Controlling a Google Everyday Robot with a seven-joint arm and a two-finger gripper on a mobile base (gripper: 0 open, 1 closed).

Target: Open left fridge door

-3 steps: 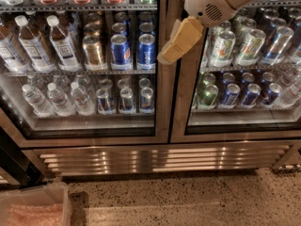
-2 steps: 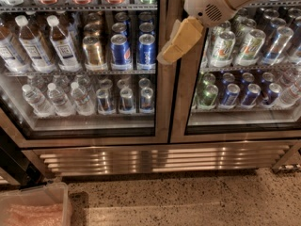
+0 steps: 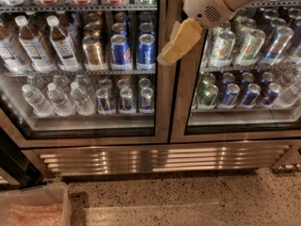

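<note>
Hand [image 3: 181, 41] sits upper centre of frame, same spot as a second ago, over the steel stiles [image 3: 175, 107] where the two doors meet. No progress: the left fridge door [image 3: 89, 93], filling the left of frame, remains shut. The hand is open; I cannot tell whether it is touching anything.

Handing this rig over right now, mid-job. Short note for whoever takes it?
Hand: in front of the seam at the right edge of the left fridge door, level with the Pepsi cans; contact unclear.
Door: shut.
Done: hand is at the door's opening edge.
Left: catch that edge and pull the door open.
</note>
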